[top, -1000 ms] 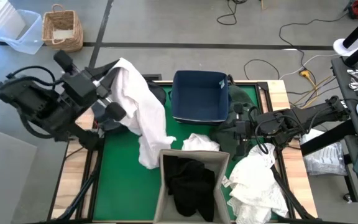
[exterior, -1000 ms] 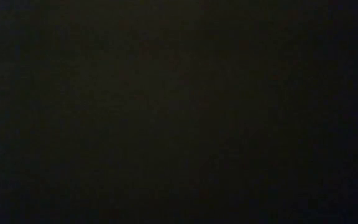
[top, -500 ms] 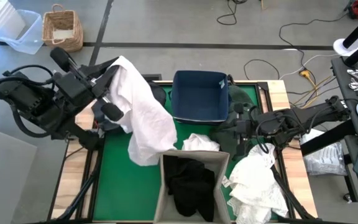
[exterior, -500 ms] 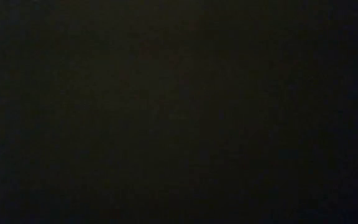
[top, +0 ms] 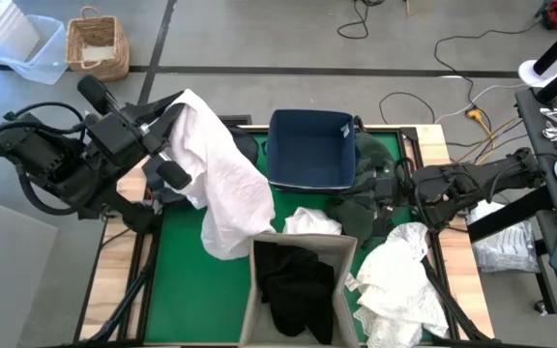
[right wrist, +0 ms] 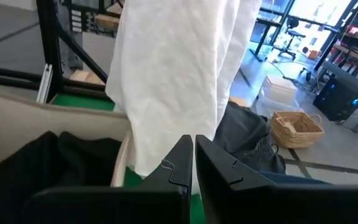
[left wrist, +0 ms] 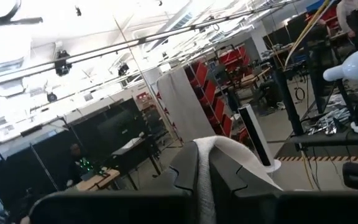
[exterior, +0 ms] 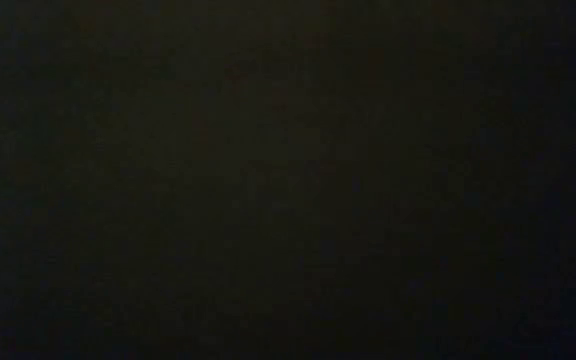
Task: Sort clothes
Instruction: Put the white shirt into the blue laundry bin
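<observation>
My left gripper (top: 180, 108) is raised over the table's far left and is shut on a white garment (top: 225, 179) that hangs down from it. My right gripper (top: 367, 189) hovers at the right, above a dark green garment (top: 354, 215). It is shut, with nothing visible between its fingers (right wrist: 182, 158). A small white garment (top: 312, 221) lies between the navy bin (top: 307, 145) and the beige bin (top: 346, 259), which holds black clothes (top: 293, 285). A white heap (top: 399, 280) lies at the near right. A dark grey garment (top: 247, 147) lies behind the hanging one. The low view is dark. My left gripper pinches a bunched fold of the white garment (left wrist: 219, 149) between its two fingers, which point about level. The cloth drapes over the fingertips and hangs slack below them. Its lower end (top: 222, 242) reaches the beige bin's far left corner; whether it touches the mat I cannot tell.
The green mat (top: 177, 280) shows bare at the near left. Wooden strips (top: 114, 280) edge the table on both sides. A wicker basket (top: 97, 43) and a clear tub (top: 27, 48) stand on the floor beyond the far left corner.
The hanging white garment has swung and spread wider, and its lower end has shifted a little toward the table's left. My right gripper, still shut, has risen a little.
</observation>
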